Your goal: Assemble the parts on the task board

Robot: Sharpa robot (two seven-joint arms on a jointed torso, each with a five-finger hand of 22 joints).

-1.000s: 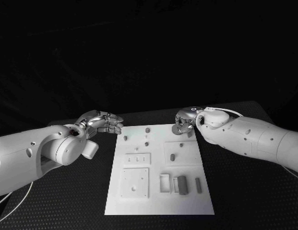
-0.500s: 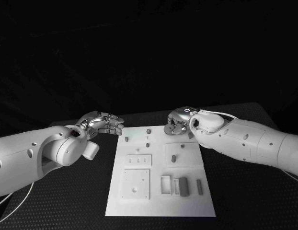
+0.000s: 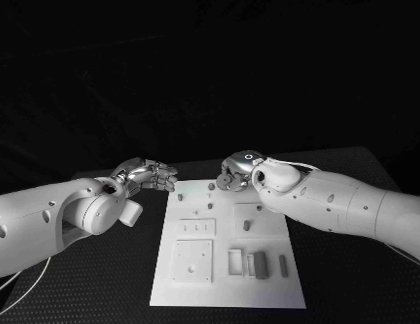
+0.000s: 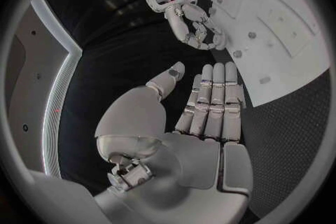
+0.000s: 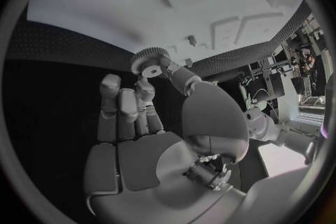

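head view: black table (image 3: pixel 93 283), dark room | left hand (image 3: pixel 150 175) curled, holding nothing | right hand (image 3: pixel 233 175) pinching gear (image 5: pixel 149 61)

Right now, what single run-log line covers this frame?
left hand: empty, fingers apart, beside task board | right hand: pinches a toothed gear over board's far edge | gear: not yet seated
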